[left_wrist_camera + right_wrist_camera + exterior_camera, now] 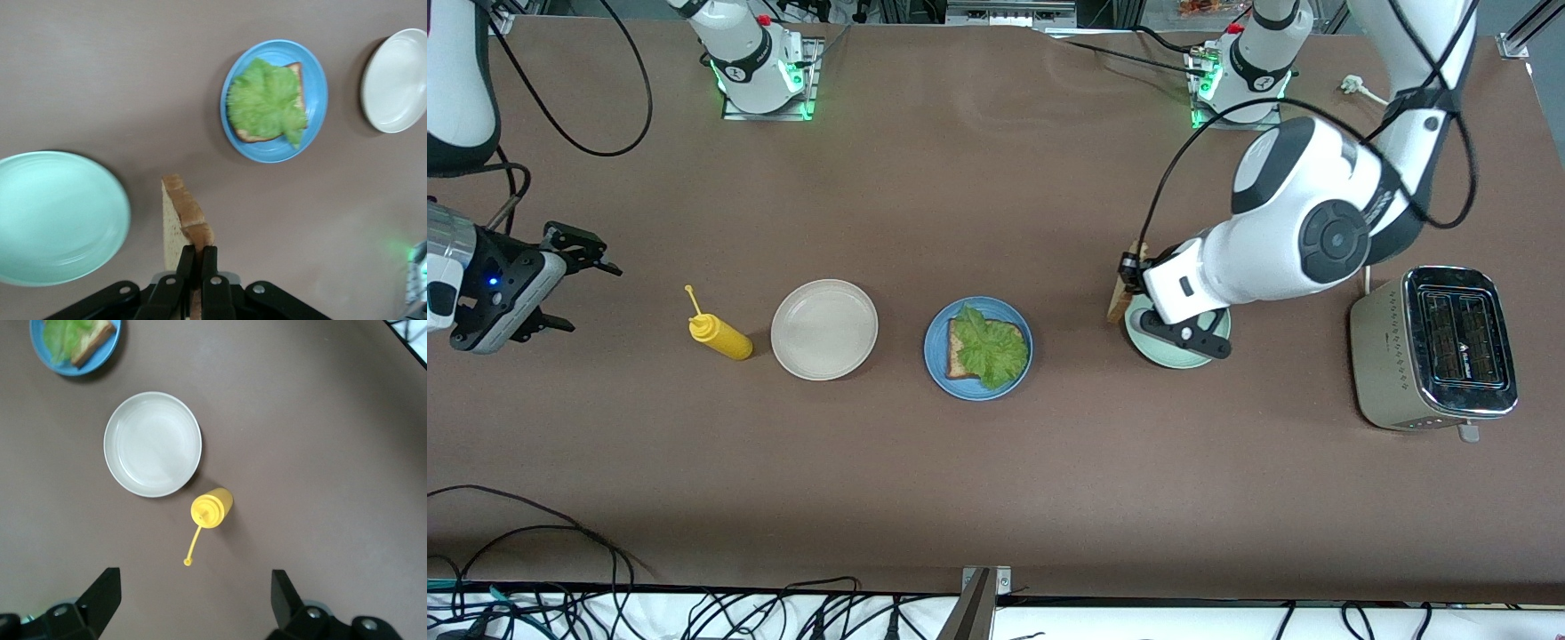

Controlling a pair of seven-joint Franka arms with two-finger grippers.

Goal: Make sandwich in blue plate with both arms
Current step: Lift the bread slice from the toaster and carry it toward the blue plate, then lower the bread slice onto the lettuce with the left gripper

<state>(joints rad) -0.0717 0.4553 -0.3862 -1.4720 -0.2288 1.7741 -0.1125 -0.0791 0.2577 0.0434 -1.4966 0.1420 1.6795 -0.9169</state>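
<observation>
The blue plate (978, 348) sits mid-table with a bread slice (958, 356) and a green lettuce leaf (991, 350) on it; it also shows in the left wrist view (274, 100) and at the edge of the right wrist view (75, 345). My left gripper (198, 257) is shut on a second bread slice (179, 227), held on edge in the air beside the pale green plate (1178, 340); the slice shows in the front view (1125, 286). My right gripper (583, 280) is open and empty, up at the right arm's end of the table, and is moving.
A beige plate (824, 329) and a standing yellow squeeze bottle (720, 336) sit between the blue plate and the right arm's end. A toaster (1436, 347) stands at the left arm's end. Cables lie along the table's near edge.
</observation>
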